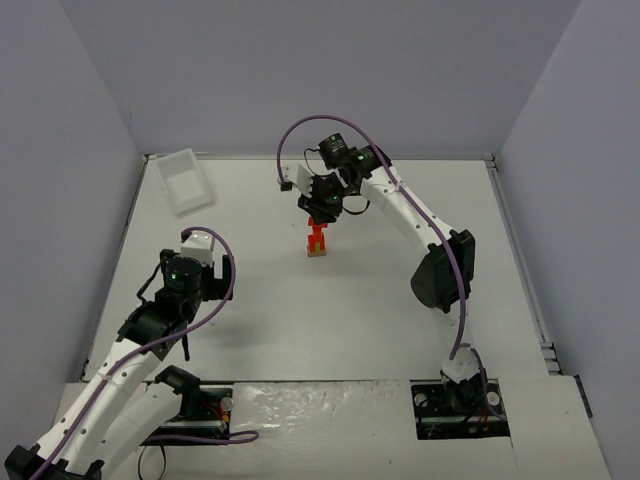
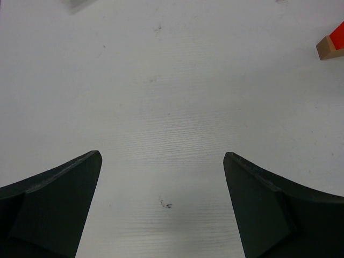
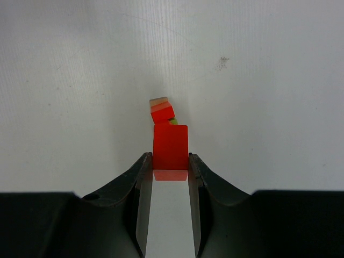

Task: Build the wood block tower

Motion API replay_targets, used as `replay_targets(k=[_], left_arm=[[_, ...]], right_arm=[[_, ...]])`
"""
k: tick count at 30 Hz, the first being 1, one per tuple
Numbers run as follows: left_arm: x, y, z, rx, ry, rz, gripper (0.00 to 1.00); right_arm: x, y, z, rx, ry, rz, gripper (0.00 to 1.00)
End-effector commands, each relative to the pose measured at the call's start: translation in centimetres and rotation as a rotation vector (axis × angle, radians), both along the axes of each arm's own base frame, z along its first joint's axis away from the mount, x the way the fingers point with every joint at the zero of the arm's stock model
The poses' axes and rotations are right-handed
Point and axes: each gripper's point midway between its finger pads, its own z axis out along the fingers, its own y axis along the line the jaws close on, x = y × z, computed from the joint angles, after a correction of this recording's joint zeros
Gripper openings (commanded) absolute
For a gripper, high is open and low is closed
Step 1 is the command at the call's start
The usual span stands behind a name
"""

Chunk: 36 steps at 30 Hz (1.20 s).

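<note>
The wood block tower [image 1: 318, 243] stands mid-table: a tan base with red pieces on it. My right gripper [image 1: 321, 215] hangs directly over it, shut on a red block [image 3: 171, 146] pinched between its fingertips. In the right wrist view the tower's tan base [image 3: 158, 100], a red piece [image 3: 163, 112] and a sliver of lime green [image 3: 173, 122] show beyond the held block. Whether the held block touches the stack I cannot tell. My left gripper [image 2: 162, 158] is wide open over bare table at the near left. One corner of the tower [image 2: 329, 47] shows at that view's right edge.
A clear plastic tray [image 1: 183, 180] lies at the far left corner of the table, tilted diagonally. The right arm's elbow [image 1: 440, 270] rises over the right side. Walls close in the table on three sides.
</note>
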Motion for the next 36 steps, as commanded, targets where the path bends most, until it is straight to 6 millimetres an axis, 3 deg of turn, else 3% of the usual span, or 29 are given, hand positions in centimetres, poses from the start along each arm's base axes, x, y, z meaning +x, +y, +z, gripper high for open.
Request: replay_targets(k=[1, 19, 36], left_arm=[[0.9, -0.2, 1.3, -0.003, -0.048, -0.005, 0.96], [0.9, -0.2, 1.2, -0.002, -0.046, -0.008, 0.96], [0.9, -0.2, 1.1, 0.002, -0.043, -0.009, 0.96]], right_arm=[[-0.2, 0.4, 0.3, 0.005, -0.012, 0.031, 0.0], [-0.8, 0.8, -0.7, 0.01, -0.025, 0.146, 0.0], [-0.7, 0.5, -1.7, -0.016, -0.013, 0.133, 0.0]])
